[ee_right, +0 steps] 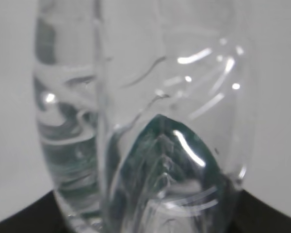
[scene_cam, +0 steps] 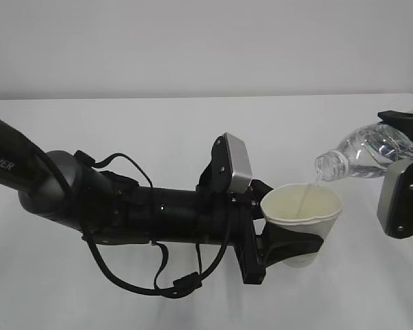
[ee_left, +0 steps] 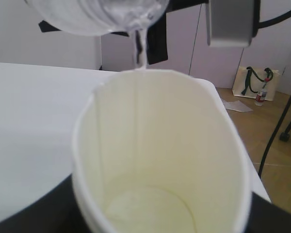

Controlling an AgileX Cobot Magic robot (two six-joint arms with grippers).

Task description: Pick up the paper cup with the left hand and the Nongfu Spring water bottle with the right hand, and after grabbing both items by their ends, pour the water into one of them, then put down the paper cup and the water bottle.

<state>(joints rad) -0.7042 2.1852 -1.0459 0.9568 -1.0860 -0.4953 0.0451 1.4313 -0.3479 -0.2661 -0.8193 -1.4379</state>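
Left hand (scene_cam: pixel 289 249) clamped on the lower body of the paper cup (scene_cam: pixel 303 218), black fingers (scene_cam: pixel 296 246) wrapping its wall, cup upright with its mouth facing up and tipped slightly toward the bottle. Cream inside of the paper cup (ee_left: pixel 160 160) fills the left wrist view, a shallow pool at the bottom. Right hand (scene_cam: pixel 403 172) grasping the Nongfu Spring water bottle (scene_cam: pixel 363 152) by its base end at the right edge of the exterior view, grey box below the bottle. Bottle tilted neck-down to the left, open mouth just above the cup's far rim, beyond the left gripper's fingertips. Thin stream of the water (scene_cam: pixel 310 192) running from the mouth down inside the cup; same stream (ee_left: pixel 140 48) crossing the rim in the left wrist view. Clear ribbed bottle wall (ee_right: pixel 150 126) close up in the right wrist view, green tint showing through. White table (scene_cam: pixel 158 130) beneath both grippers.
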